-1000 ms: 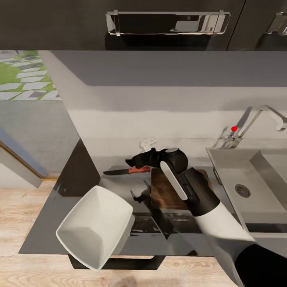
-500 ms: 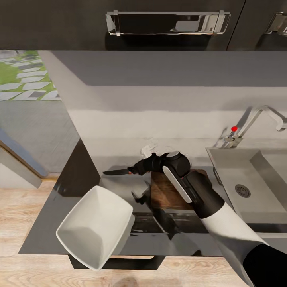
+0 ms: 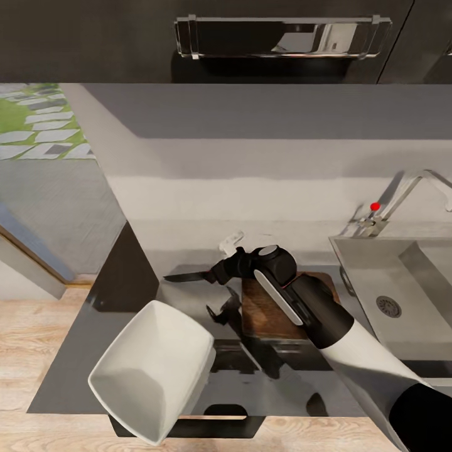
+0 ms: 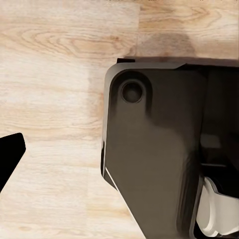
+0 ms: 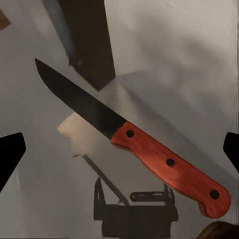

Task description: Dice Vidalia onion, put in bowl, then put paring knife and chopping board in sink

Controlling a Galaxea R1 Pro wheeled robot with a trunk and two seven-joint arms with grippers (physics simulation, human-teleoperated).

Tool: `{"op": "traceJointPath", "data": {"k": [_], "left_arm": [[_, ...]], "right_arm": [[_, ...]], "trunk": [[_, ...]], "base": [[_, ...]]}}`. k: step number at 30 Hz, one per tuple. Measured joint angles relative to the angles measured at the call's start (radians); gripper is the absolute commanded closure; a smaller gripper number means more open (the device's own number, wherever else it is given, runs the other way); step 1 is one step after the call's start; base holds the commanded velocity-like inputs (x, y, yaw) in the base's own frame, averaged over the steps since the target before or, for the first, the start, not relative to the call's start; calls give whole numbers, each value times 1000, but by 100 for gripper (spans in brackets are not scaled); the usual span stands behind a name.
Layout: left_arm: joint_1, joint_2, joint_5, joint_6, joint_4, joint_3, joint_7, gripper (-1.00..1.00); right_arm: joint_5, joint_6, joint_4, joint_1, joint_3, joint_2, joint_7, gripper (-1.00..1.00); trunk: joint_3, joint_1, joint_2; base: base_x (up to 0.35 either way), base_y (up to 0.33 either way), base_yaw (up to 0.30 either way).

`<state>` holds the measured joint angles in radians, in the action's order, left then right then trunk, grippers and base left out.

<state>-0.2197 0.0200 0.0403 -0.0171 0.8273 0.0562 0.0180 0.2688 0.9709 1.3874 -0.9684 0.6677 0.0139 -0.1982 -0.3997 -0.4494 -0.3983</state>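
**Camera setup, three views**

Head camera: high, looking forward and down over my right arm onto the countertop [image 3: 188,295], sink [image 3: 370,270] at far right. Right wrist camera: close, looking down along my fingers at the paring knife [image 5: 134,137]; the head view shares it [image 3: 188,276]. Left wrist camera: near the wooden floor [image 4: 50,99], facing down.

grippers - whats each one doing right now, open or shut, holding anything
Left gripper: one fingertip shows at the frame edge over the wood floor; state cannot be told.
Right gripper: jaws open wide above the knife, which lies on the countertop, not gripped.
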Motion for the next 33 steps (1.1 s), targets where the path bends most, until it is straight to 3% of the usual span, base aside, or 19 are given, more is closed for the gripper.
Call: {"op": "traceJointPath", "data": {"k": [3, 10, 33], "left_arm": [[0, 0, 0, 0, 0, 0, 0, -100], [0, 0, 0, 0, -4, 0, 0, -100], [1, -5, 0, 0, -26, 0, 0, -100]], "right_arm": [[1, 0, 0, 0, 11, 14, -1, -100], [1, -2, 0, 0, 112, 34, -2, -100], [-9, -3, 0, 0, 127, 45, -2, -100]], "trunk": [[0, 0, 0], [0, 0, 0], [0, 0, 0]], "base": [[3, 1, 0], [0, 0, 0], [0, -25, 0]]}}
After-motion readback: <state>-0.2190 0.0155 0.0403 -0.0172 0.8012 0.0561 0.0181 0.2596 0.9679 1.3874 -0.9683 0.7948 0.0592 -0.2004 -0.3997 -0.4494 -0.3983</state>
